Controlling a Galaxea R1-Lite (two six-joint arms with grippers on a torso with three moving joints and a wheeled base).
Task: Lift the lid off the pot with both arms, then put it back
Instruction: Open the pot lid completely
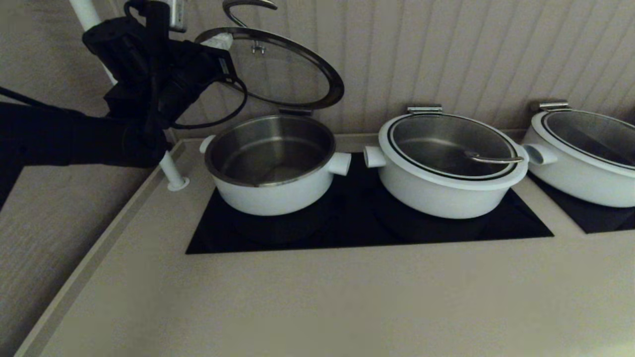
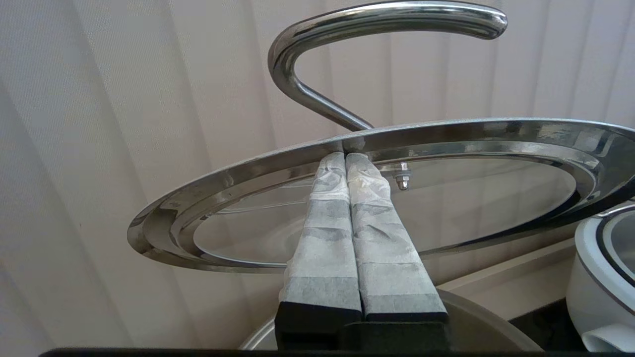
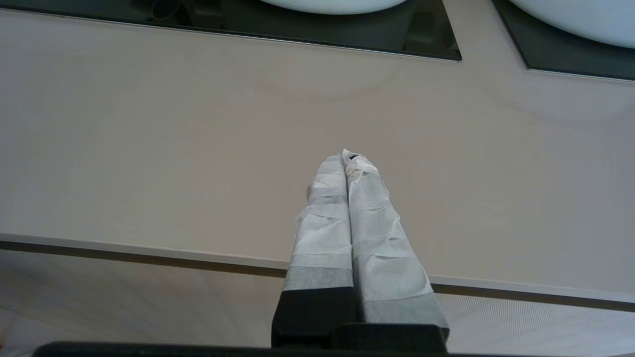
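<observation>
The lid [image 1: 278, 69] rests raised on the left gripper's [image 2: 346, 157] closed fingertips above the pot [image 1: 272, 166]

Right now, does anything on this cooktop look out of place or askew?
Yes: the lid is tilted up above the open pot, its back edge by the rim bracket, propped from beneath by the left gripper, whose fingers are shut. The right gripper hangs shut over bare counter, though the task calls for both arms.

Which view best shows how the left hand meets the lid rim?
The left wrist view: the left hand, fingers together, touches the underside of the tilted lid at its rim. The head view shows the lid raised above the open pot, contact hidden. The right wrist view shows no lid.
</observation>
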